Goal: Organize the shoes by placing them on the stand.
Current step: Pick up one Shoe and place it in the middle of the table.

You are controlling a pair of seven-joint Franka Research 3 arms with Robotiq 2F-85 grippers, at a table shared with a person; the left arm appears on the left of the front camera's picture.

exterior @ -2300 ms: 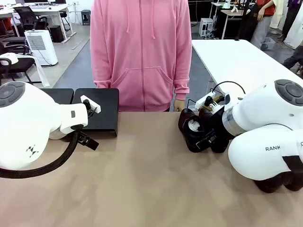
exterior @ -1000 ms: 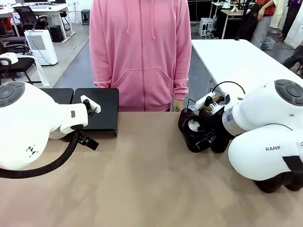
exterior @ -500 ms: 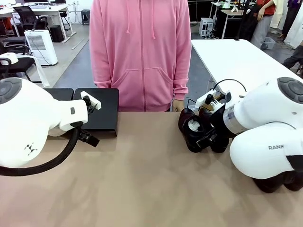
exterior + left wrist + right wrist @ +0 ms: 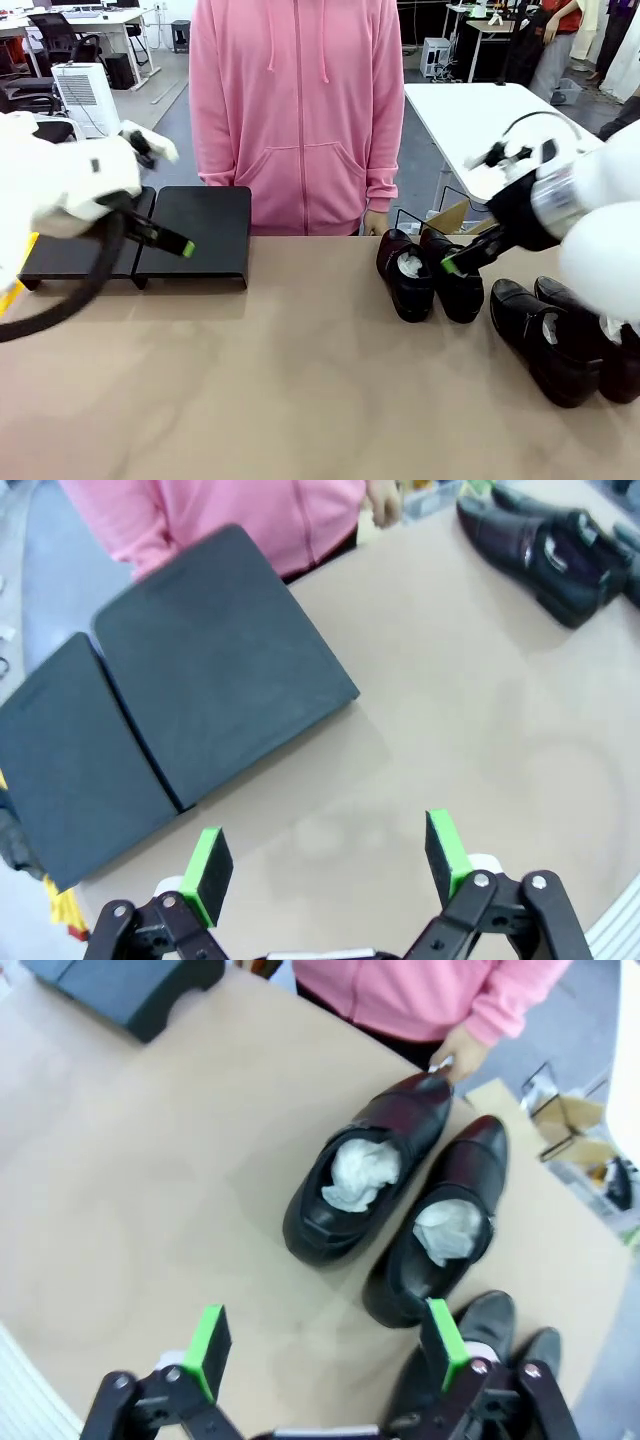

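Across the tan table (image 4: 300, 390), both arms rise off the surface with left gripper (image 4: 328, 860) and right gripper (image 4: 325, 1343) gaping empty, uncovering a second pair (image 4: 535, 340) among four shoes (image 4: 408, 285) at three o'clock, while the stand (image 4: 195, 225) at ten o'clock waits bare, sorting seemingly just beginning.

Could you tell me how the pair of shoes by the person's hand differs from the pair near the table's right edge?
The far pair stands at the far edge of the table by the person's hand; the near pair lies closer to the robot. The far pair shows almost fully, with crumpled white stuffing inside; the near pair is partly hidden by the right arm. Both are glossy black and off the stand.
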